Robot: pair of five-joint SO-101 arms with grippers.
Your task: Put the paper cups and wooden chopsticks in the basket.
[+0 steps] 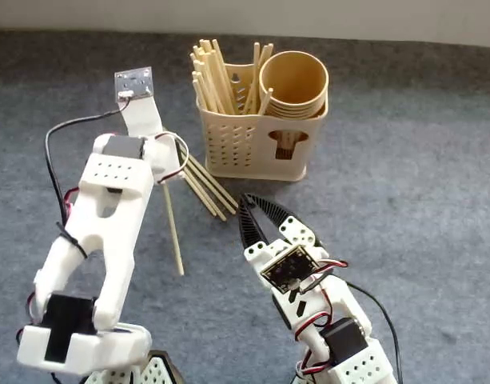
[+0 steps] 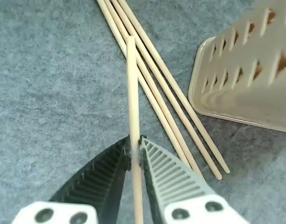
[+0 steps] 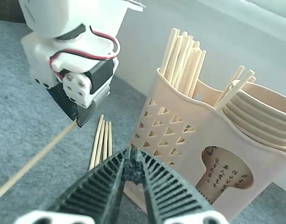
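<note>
My left gripper point(image 2: 135, 149) is shut on one wooden chopstick point(image 2: 132, 88), which is tilted above the grey carpet. Four more chopsticks point(image 2: 168, 100) lie side by side under it, next to the basket point(image 2: 245, 79). In the high view the held chopstick point(image 1: 173, 232) slants down from the left arm's wrist. The beige slotted basket point(image 1: 252, 144) holds several chopsticks point(image 1: 217, 76) and a stack of paper cups point(image 1: 295, 80). My right gripper point(image 1: 245, 198) is shut on nothing, just in front of the basket point(image 3: 180, 140), with the left gripper point(image 3: 79, 119) off to its side.
Grey carpet covers the table. The loose chopsticks point(image 1: 209, 188) lie between the left arm and the basket's front corner. The left arm's wrist camera is at the back left. Open carpet stretches to the right of the basket.
</note>
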